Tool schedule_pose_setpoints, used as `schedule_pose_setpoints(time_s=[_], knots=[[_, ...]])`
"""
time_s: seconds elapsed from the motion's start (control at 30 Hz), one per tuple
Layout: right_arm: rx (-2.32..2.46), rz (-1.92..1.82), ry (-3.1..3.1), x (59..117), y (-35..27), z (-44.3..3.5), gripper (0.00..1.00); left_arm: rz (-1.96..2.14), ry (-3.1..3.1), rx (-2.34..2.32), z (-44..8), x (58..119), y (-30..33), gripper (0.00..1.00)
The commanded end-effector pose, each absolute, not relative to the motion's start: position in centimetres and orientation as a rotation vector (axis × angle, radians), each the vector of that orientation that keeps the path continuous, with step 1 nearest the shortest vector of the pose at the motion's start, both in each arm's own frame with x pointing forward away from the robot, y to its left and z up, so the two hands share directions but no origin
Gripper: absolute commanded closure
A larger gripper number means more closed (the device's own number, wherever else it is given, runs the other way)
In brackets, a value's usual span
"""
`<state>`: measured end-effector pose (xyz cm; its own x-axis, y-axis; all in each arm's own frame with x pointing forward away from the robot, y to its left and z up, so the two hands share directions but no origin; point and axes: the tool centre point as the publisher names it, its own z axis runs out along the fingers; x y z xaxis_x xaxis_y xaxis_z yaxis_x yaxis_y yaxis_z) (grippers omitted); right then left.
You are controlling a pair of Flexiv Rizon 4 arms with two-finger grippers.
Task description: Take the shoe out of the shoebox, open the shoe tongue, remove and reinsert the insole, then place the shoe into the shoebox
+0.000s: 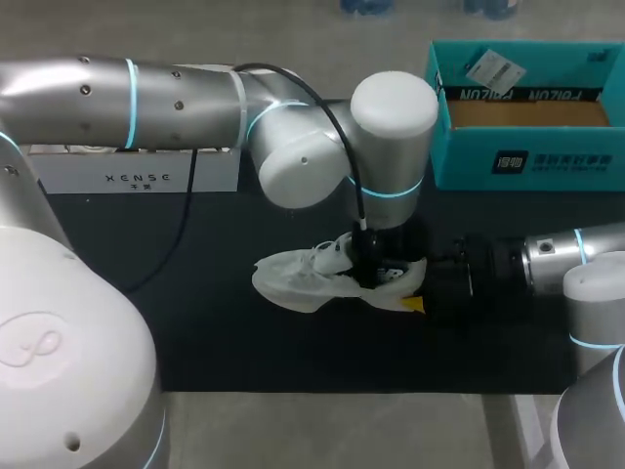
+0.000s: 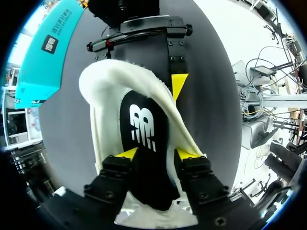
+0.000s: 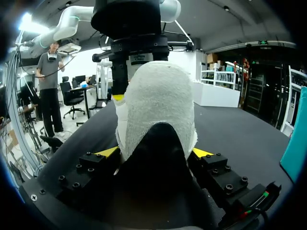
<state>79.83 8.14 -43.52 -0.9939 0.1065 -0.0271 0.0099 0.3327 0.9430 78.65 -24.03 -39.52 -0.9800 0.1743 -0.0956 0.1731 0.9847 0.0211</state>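
A white shoe (image 1: 293, 278) lies on the black mat, toe to the left. My right gripper (image 1: 418, 293) comes in from the right and is shut on its heel. In the right wrist view the white heel (image 3: 158, 96) fills the gap between the yellow fingertips (image 3: 108, 152). My left gripper (image 1: 369, 269) points down into the shoe's opening. In the left wrist view it (image 2: 157, 154) stands open, its tips either side of the black insole (image 2: 144, 139), which lies inside the shoe. The teal shoebox (image 1: 527, 161) stands open at the back right.
A long white box (image 1: 137, 176) stands at the back left, behind my left arm. A small card (image 1: 493, 70) lies in the shoebox. The black mat (image 1: 244, 342) ends near the table's front edge.
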Motion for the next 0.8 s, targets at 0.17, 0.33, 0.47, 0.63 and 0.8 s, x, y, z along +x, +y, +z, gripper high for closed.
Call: schedule_pose_setpoints(time_s=[0.17, 0.33, 0.47, 0.63, 0.8], knots=[[0.113, 1.761, 2.496, 79.8, 8.3, -43.9, 1.00, -0.030, 2.957, 0.296, -44.5, 77.5, -24.0, 1.00], [0.113, 1.761, 2.496, 79.8, 8.3, -43.9, 1.00, -0.057, 2.899, 0.267, -44.1, 78.0, -23.7, 1.00], [0.113, 1.761, 2.496, 79.8, 8.3, -43.9, 1.00, -0.066, 2.860, 0.239, -43.1, 78.4, -23.5, 1.00], [0.113, 1.761, 2.496, 79.8, 8.3, -43.9, 1.00, -0.099, 2.827, 0.229, -41.8, 78.4, -23.5, 1.00], [0.113, 1.761, 2.496, 79.8, 8.3, -43.9, 1.00, -0.125, 2.805, 0.194, -40.7, 78.4, -23.4, 1.00]])
